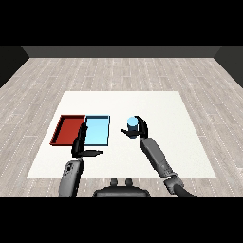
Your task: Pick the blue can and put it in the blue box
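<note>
We see the blue can (pixel 132 124) upright just right of the blue tray (pixel 97 130), our right hand (pixel 140 130) curled round it, seemingly ready to carry it left. Our left hand (pixel 79 144) rests at the trays' near edge, fingers straight and holding nothing, beside the red tray (pixel 68 129).

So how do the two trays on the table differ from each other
Colour: the red tray is red, the light blue tray pale blue. Position: the red tray lies at the far left, while the light blue tray lies between it and the blue can held by the right robot hand. The left robot hand overlaps the seam between them. Shared: both are flat, shallow, rectangular, look similar in size, lie side by side, and hold nothing.
</note>
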Controlling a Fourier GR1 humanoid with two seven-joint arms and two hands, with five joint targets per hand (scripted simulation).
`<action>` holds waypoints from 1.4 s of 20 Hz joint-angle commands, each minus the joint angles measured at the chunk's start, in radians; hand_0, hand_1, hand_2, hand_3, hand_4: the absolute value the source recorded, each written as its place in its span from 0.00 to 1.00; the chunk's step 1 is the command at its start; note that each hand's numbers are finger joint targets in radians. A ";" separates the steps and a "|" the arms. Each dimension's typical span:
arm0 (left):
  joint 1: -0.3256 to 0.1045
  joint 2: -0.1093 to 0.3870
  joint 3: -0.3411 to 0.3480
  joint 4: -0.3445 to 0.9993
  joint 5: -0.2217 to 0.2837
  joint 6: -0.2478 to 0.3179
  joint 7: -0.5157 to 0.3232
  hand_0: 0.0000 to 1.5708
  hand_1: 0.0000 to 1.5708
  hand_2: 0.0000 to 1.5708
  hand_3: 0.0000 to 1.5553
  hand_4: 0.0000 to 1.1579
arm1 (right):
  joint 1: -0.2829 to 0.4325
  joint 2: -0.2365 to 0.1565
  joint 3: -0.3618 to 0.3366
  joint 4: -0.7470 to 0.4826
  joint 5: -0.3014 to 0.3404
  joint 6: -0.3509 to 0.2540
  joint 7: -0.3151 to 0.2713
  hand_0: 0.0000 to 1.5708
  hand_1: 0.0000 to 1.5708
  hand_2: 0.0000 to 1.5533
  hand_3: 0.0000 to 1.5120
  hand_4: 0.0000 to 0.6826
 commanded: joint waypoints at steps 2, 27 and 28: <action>-0.062 -0.014 -0.115 0.058 -0.002 0.093 0.019 0.00 0.00 0.00 0.00 0.00 | -0.013 0.005 0.039 -0.113 0.018 -0.026 0.059 0.92 0.92 0.95 0.90 0.78; -0.250 -0.015 -0.236 0.148 0.129 0.123 0.090 0.00 0.00 0.00 0.00 0.00 | 0.229 -0.056 0.008 -0.501 0.134 0.143 0.167 0.92 0.92 0.95 0.92 0.84; -0.239 -0.008 -0.231 0.057 0.105 0.121 0.171 0.00 0.00 0.00 0.00 0.00 | 0.182 -0.006 0.005 -0.423 0.146 0.131 0.144 0.92 0.92 0.95 0.92 0.84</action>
